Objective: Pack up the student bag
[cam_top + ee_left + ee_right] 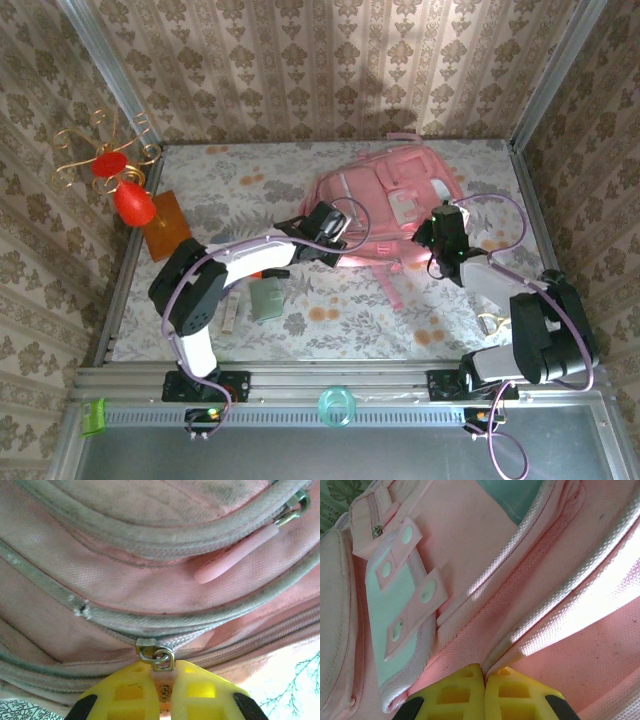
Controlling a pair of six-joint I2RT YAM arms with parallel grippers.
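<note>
The student bag [385, 205] is a big pink backpack lying flat at the back middle of the table. My left gripper [338, 243] is at the bag's near left edge. In the left wrist view its yellow fingers [127, 692] are shut on a pale pink zipper pull [163, 686] hanging from a metal slider [155, 652]. Another pink zipper pull [235, 555] lies loose higher on the bag. My right gripper [438, 238] rests on the bag's right side. It [485, 676] is shut on a fold of pink bag fabric [520, 645] beside a seam.
A red ornament on a gold wire stand [125, 190] and a brown board [165, 225] sit at the far left. A small grey-green item [267, 298] and a thin stick [232, 315] lie near the left arm. A teal ring [338, 405] sits on the front rail.
</note>
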